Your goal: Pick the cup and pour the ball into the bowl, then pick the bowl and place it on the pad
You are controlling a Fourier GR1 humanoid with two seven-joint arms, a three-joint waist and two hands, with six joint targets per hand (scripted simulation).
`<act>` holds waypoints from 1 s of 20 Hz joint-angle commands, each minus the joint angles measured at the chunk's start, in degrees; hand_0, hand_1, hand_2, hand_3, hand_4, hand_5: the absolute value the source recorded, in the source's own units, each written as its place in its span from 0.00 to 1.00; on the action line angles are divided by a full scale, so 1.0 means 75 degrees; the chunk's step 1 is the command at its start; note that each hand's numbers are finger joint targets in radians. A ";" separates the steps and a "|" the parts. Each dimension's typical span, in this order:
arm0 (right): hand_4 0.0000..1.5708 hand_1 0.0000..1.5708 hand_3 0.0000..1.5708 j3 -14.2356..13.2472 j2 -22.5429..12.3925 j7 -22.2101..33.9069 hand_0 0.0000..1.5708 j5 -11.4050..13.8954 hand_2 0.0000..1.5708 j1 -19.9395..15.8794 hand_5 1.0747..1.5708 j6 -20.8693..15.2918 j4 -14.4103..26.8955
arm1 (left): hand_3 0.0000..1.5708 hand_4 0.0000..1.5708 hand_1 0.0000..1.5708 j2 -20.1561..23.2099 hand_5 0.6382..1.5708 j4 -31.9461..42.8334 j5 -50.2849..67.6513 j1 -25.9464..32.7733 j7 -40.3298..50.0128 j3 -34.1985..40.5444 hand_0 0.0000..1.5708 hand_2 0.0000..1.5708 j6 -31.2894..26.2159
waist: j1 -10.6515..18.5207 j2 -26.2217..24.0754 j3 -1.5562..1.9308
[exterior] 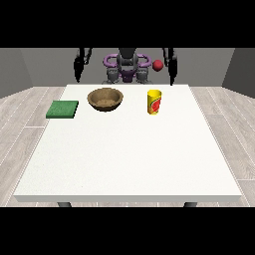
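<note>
Grey plank flooring surrounds a large white desk, whose near half carries nothing of the task. Going back toward the upper half of the frame, three things sit in a loose row — a green pad at the left, a brown bowl just left of centre, and a yellow cup just right of centre, standing upright. Bowl and cup are near each other but apart, which suits a short tilt of the cup over the bowl; the pad lies just beyond the bowl's other side, a brief carry away. A red ball shows above and behind the cup, near the arm at the upper right, not inside the cup as far as I can tell.

Farthest back stands the robot, arms hanging. The hand at the view's right and the hand at the view's left both hang behind the desk's far edge, touching nothing and holding nothing — whether their fingers are spread or curled I cannot tell. Judging by this, the pick of the cup has not begun.
</note>
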 commanded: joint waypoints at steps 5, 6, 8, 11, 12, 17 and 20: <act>0.00 0.00 0.00 -0.0095 -0.0330 0.0647 0.00 -0.0089 0.00 -0.0002 0.99 0.0095 -0.0746 | 0.00 0.00 0.00 0.0307 0.95 -0.0794 0.0066 -0.0061 0.0603 0.0072 0.00 0.00 -0.0060 | -0.0011 -0.1995 0.0075; 0.00 0.00 0.00 -0.0107 -0.0375 0.0761 0.00 -0.0100 0.00 -0.0019 0.99 0.0108 -0.0813 | 0.00 0.00 0.00 0.0363 0.95 -0.0873 0.0082 -0.0074 0.0713 0.0089 0.00 0.00 -0.0081 | 0.0010 -0.2174 0.0078; 0.00 0.00 0.00 -0.0604 0.0001 -0.0012 0.00 -0.1174 0.00 0.0757 1.00 0.0476 -0.0423 | 0.00 0.00 0.00 -0.0889 0.96 -0.1489 0.1243 0.0813 0.0474 -0.0646 0.00 0.00 -0.0191 | 0.0409 -0.2774 0.0098; 0.00 0.00 0.00 -0.0806 0.0029 0.0083 0.00 -0.1008 0.00 0.0237 0.99 0.0094 -0.0439 | 0.00 0.00 0.00 -0.0913 0.95 -0.2121 0.1146 0.0984 0.0531 -0.1729 0.00 0.00 0.0612 | 0.0765 -0.2278 0.0087; 0.00 0.00 0.00 -0.0757 -0.0020 0.0358 0.00 -0.0855 0.00 0.0165 0.99 -0.0043 -0.0654 | 0.00 0.00 0.00 -0.0918 0.95 -0.2246 0.0927 0.1414 0.0226 -0.2119 0.00 0.00 0.0814 | 0.0794 -0.2278 0.0084; 0.00 0.00 0.00 -0.0372 0.0543 -0.0768 0.00 -0.0678 0.00 0.0119 0.99 0.0009 -0.0482 | 0.00 0.00 0.00 -0.0859 0.89 -0.2301 0.0215 0.0455 0.0121 -0.1549 0.00 0.00 0.0737 | 0.0452 -0.1101 0.0085; 0.00 0.00 0.00 -0.0353 0.0357 -0.0184 0.00 -0.0698 0.00 -0.0457 0.98 0.0044 -0.0430 | 0.00 0.00 0.00 -0.0618 0.82 -0.1819 0.0267 0.0359 -0.0578 -0.1174 0.00 0.00 0.0409 | 0.0496 -0.0710 0.0082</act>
